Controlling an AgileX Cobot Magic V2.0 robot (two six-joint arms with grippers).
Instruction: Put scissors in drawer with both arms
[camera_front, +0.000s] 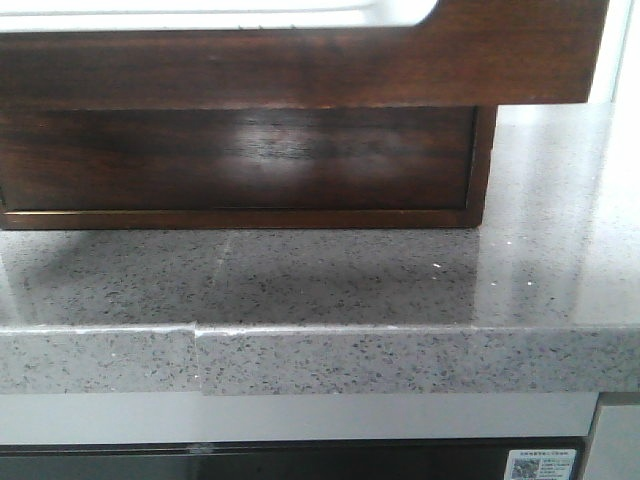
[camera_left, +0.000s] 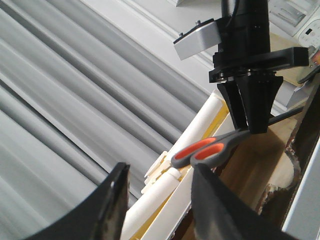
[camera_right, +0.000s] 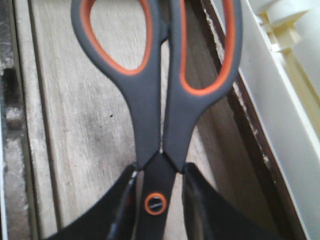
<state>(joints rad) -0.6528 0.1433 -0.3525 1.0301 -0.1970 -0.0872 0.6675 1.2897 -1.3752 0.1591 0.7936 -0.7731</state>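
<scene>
The scissors (camera_right: 155, 100), grey handles lined in orange, hang in my right gripper (camera_right: 159, 172). It is shut on them at the orange pivot dot, over the drawer's light wooden floor (camera_right: 75, 125). In the left wrist view the right gripper (camera_left: 247, 122) holds the scissors (camera_left: 205, 150) with the handles sticking out sideways above the drawer's inside (camera_left: 250, 165). My left gripper (camera_left: 160, 175) is open and empty, a short way from the handles. In the front view the dark brown drawer front (camera_front: 300, 65) stands pulled out over its frame (camera_front: 240, 160). Neither gripper shows there.
The frame stands on a grey speckled countertop (camera_front: 400, 290) with a front edge (camera_front: 320, 355). White plastic strips and a roll (camera_left: 165, 200) lie beside the drawer's side and show in the right wrist view (camera_right: 295, 100). Grey ribbed panels (camera_left: 75, 90) lie behind.
</scene>
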